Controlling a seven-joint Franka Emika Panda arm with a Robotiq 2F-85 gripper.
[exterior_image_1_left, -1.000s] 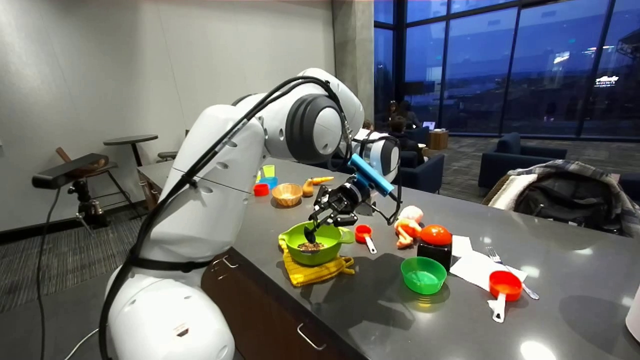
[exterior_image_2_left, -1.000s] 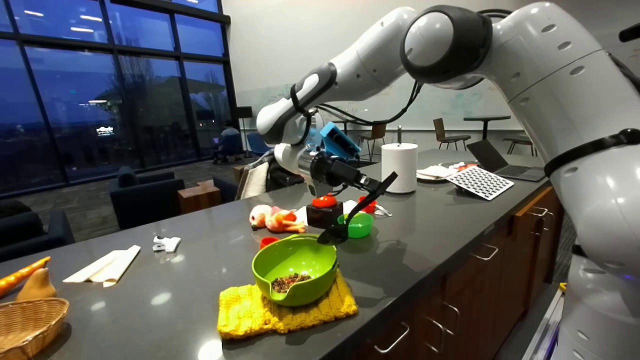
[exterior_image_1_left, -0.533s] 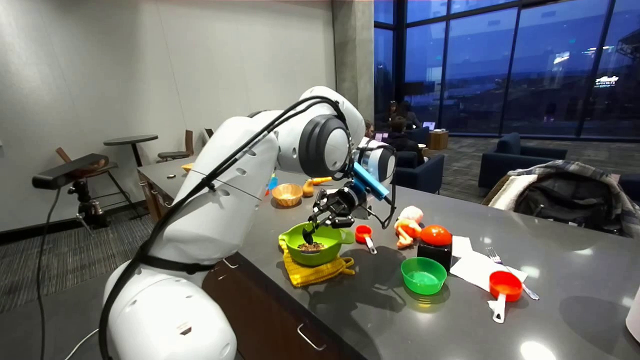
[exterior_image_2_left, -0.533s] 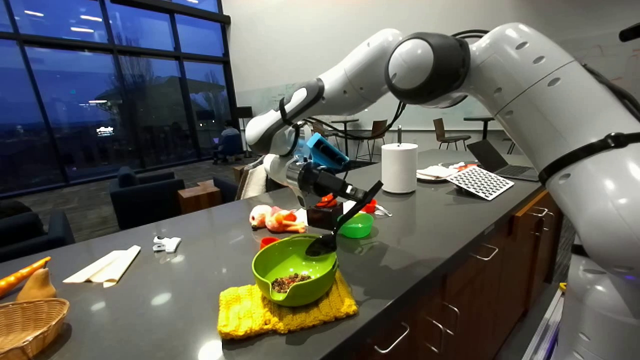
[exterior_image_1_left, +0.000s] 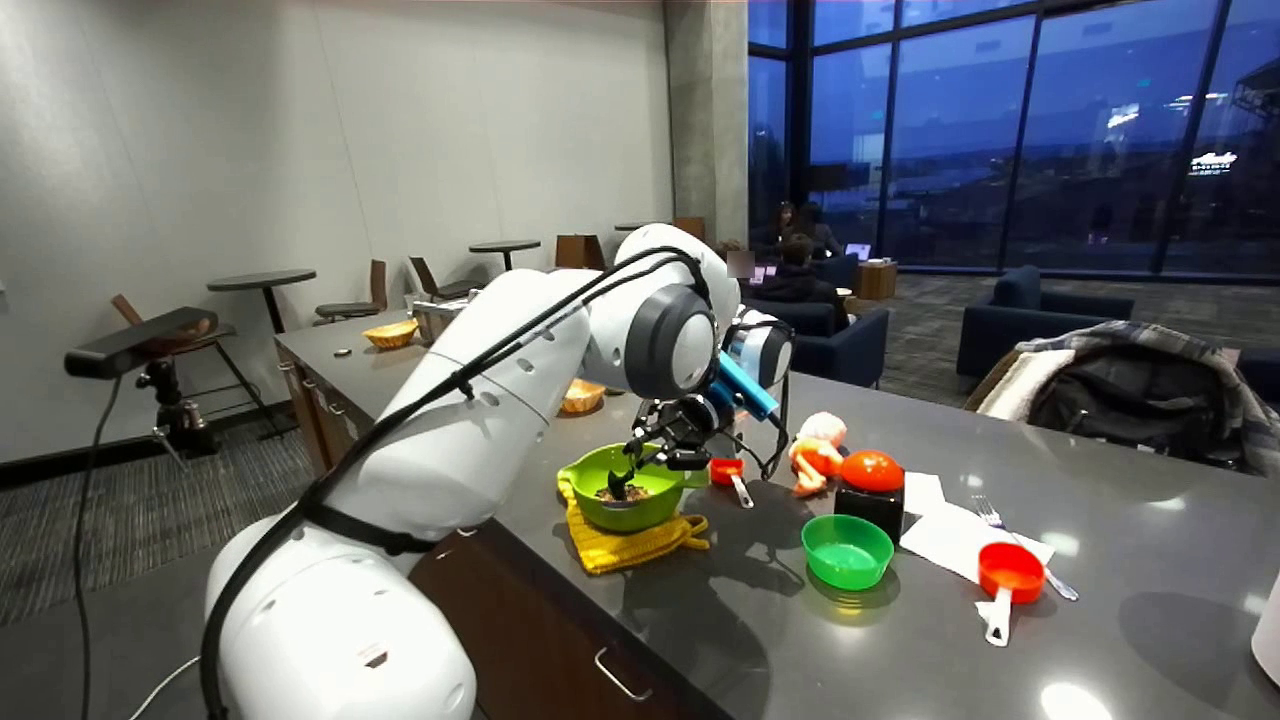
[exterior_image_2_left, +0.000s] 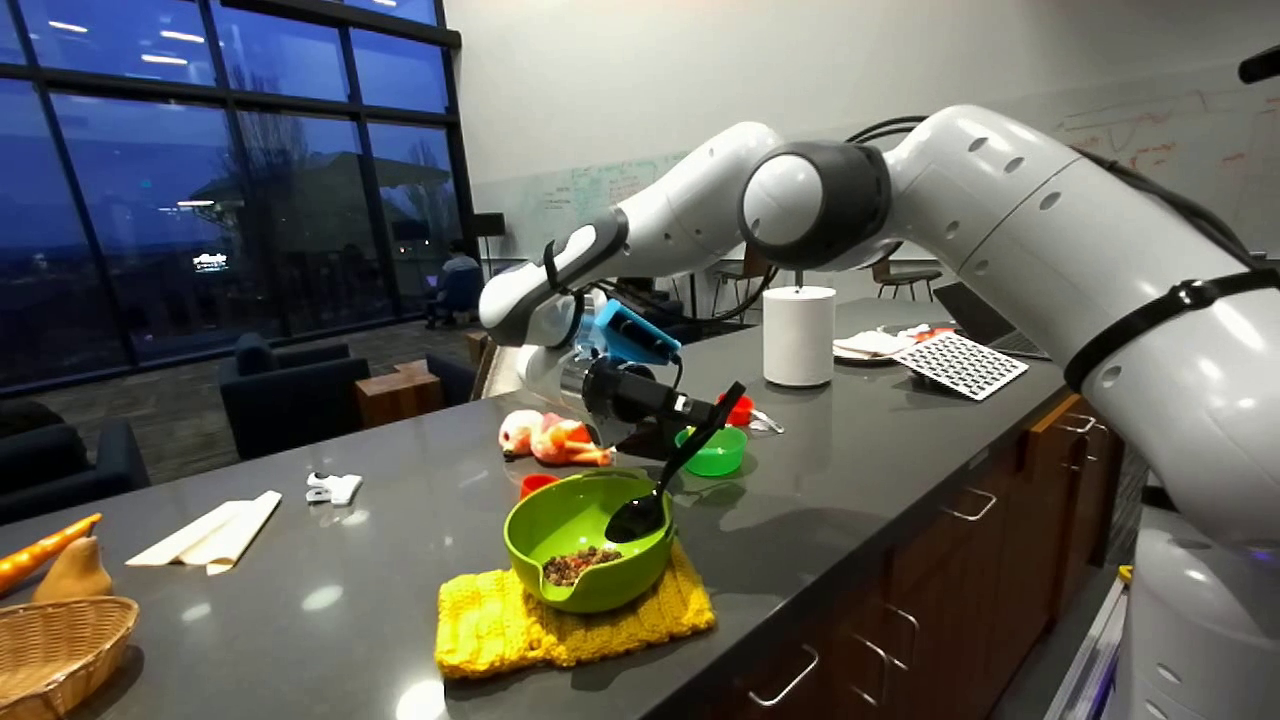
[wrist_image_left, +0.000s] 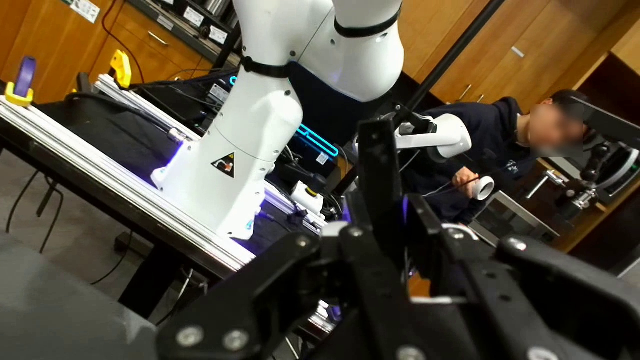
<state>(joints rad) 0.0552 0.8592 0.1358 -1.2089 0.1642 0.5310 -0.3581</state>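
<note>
Claw (exterior_image_2_left: 708, 412): pinched black spoon (exterior_image_2_left: 637, 518) by its handle | spoon: head hung inside spouted green mixing bowl (exterior_image_2_left: 537, 530), contact unclear | bowl: sat on yellow knitted potholder (exterior_image_2_left: 490, 628) near bench's (exterior_image_2_left: 380, 570) drawer-side edge | risk, as judged: sideways spoon shove threatened to skid potholder, spilling dry mix (exterior_image_2_left: 580, 566)

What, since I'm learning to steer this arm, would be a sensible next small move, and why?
I'd probably lower the spoon slightly and nudge it toward the bits. The claw grips it, and its lower end is inside the bowl, close to the bits; whether it touches them, I can't tell.
</note>
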